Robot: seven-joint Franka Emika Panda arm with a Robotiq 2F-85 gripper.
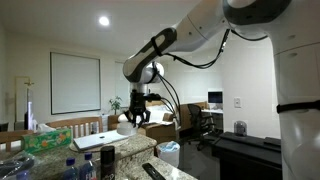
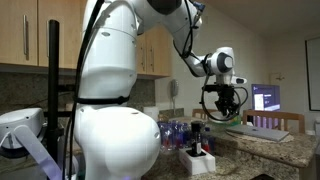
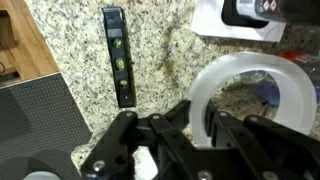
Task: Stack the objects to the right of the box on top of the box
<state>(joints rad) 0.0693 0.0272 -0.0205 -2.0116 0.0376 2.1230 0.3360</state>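
Observation:
My gripper (image 3: 188, 128) is shut on the rim of a white translucent ring (image 3: 215, 85) and holds it above the granite counter. In both exterior views the gripper (image 1: 133, 116) (image 2: 222, 108) hangs above the counter with the ring (image 1: 125, 128) under it. The slim black remote-like bar (image 3: 118, 55) lies flat on the counter to the left of the ring; it also shows in an exterior view (image 1: 151, 170). A white box (image 3: 215, 22) sits at the top right of the wrist view with a dark object (image 3: 265, 8) on it. A dark upright cylinder (image 1: 107, 160) stands near the counter's front.
Clear blue-capped water bottles (image 2: 175, 130) (image 1: 70, 168) stand on the counter. A dark mat (image 3: 35, 115) and a wooden edge (image 3: 30, 40) lie to the left in the wrist view. A white flat box (image 1: 95, 140) lies on the counter. A desk with a monitor (image 2: 266, 98) stands behind.

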